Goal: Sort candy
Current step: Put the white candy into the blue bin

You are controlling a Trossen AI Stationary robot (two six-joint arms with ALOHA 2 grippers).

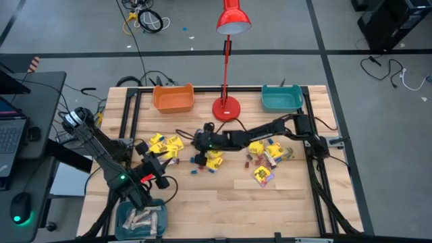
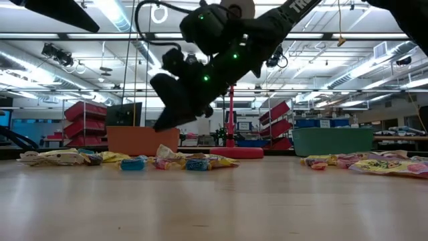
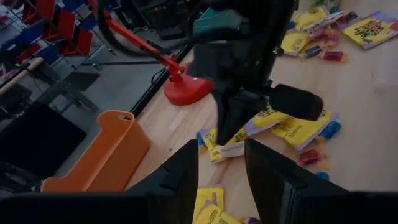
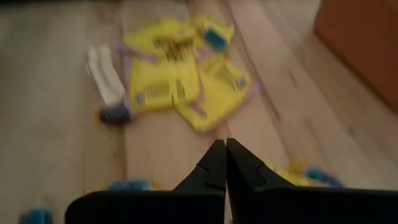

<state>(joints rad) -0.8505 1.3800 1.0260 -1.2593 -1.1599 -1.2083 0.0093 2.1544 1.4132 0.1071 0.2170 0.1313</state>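
Observation:
The candy lies loose on the wooden table: yellow packets at the left, more of them in the middle and others to the right, with small blue and red pieces among them. My right gripper is shut with nothing in it. It reaches in from the right and points slantwise down over bare wood, just short of a yellow packet. My left gripper is open and holds nothing. It hovers near the table's front left and faces the left-hand packets.
An orange bin and a teal bin stand at the far edge, with a red desk lamp's base between them. A blue tray holding pale bars sits at the near left corner. There is bare wood at the near right.

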